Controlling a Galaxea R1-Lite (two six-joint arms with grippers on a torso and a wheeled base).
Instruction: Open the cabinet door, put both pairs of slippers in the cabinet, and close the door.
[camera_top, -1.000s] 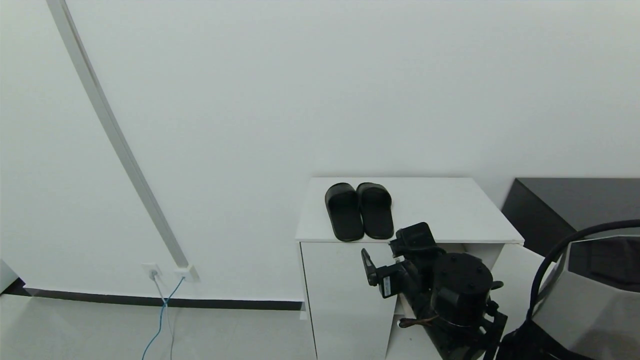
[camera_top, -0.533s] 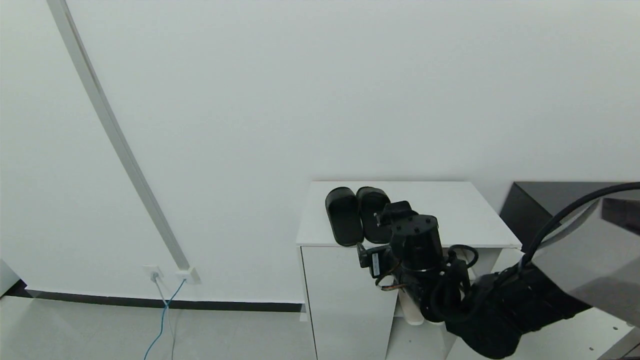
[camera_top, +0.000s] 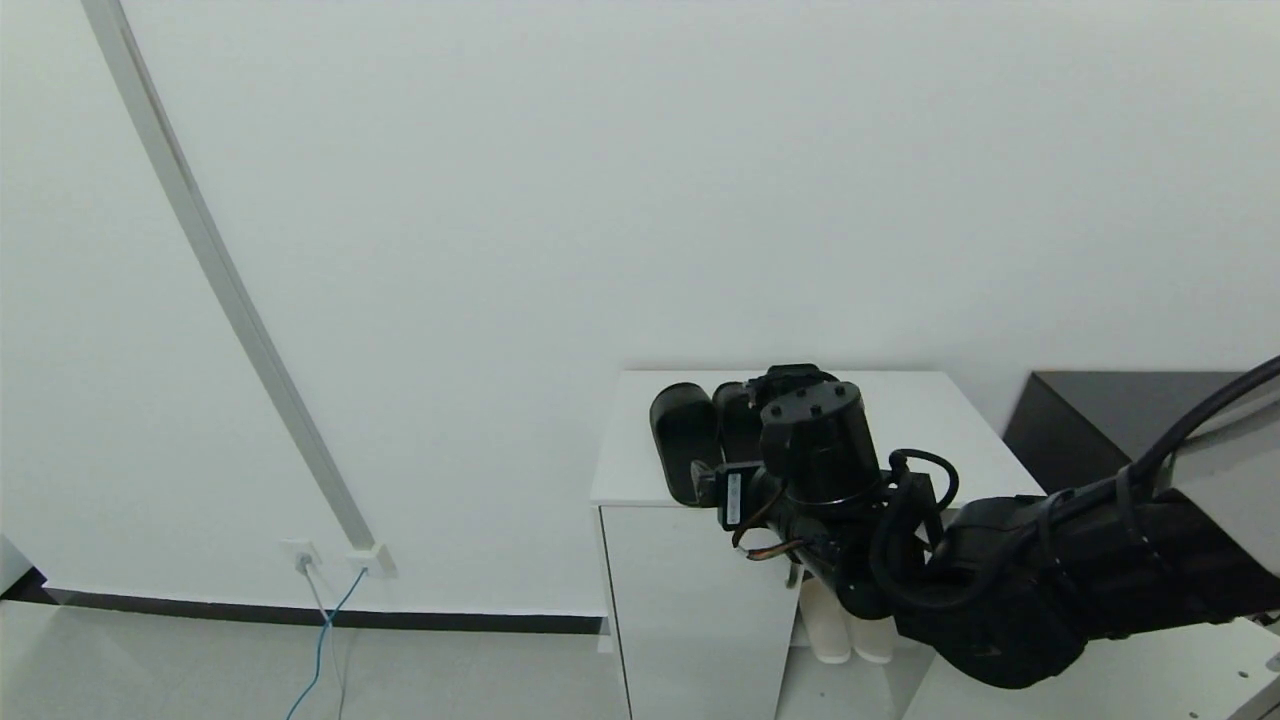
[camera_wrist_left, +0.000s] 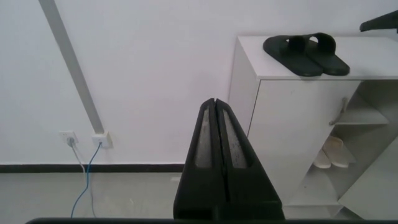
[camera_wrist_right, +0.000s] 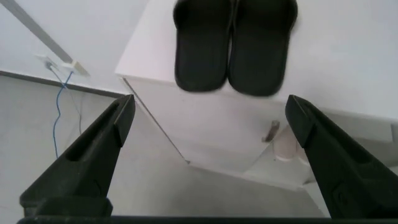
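A pair of black slippers (camera_top: 682, 440) (camera_wrist_left: 305, 53) (camera_wrist_right: 233, 40) lies on top of the white cabinet (camera_top: 930, 420) (camera_wrist_left: 249, 81). The left door (camera_top: 690, 600) (camera_wrist_left: 298, 137) is closed, with a handle (camera_wrist_left: 341, 112) (camera_wrist_right: 272, 132) at its edge. The right half stands open, and a pair of white slippers (camera_top: 845, 630) (camera_wrist_left: 329, 152) rests on a lower shelf inside. My right arm's wrist (camera_top: 815, 440) hangs over the black pair, covering the right slipper. My right gripper (camera_wrist_right: 210, 102) is open, its fingers spread wide just in front of the slippers' heels. Left of the cabinet, my left gripper (camera_wrist_left: 215, 102) is shut on nothing.
A dark piece of furniture (camera_top: 1140, 400) stands to the right of the cabinet. On the wall to the left are sockets with cables (camera_top: 340, 555) and a slanting cable strip (camera_top: 200, 240). Bare floor (camera_top: 150, 660) lies left of the cabinet.
My right arm has gone forward from in front of the cabinet over the black slippers. The head view has shifted a little.
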